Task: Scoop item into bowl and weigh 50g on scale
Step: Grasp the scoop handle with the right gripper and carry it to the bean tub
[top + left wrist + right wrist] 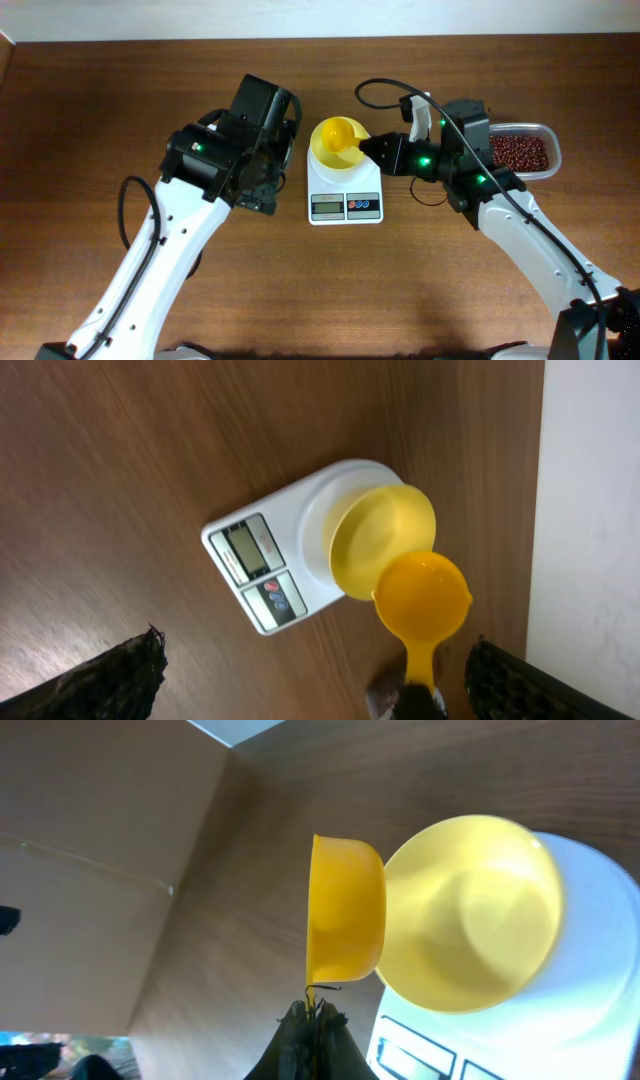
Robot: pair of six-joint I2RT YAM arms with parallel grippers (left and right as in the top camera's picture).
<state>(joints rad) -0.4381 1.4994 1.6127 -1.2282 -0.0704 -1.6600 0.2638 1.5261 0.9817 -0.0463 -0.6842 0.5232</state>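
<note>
Overhead, the small red-brown beans all lie in the clear tub at the right side of the bench. None shows in the pale-yellow bowl, which sits on the white scale. Tiny, hard and smooth, the beans should pour freely yet roll and scatter. They are better carried in the darker yellow scoop than pinched. The right jaws are clamped on the scoop's handle, the best hold. Its cup is empty and close by the bowl's rim. The left jaws stand wide apart, holding nothing, left of the scale.
</note>
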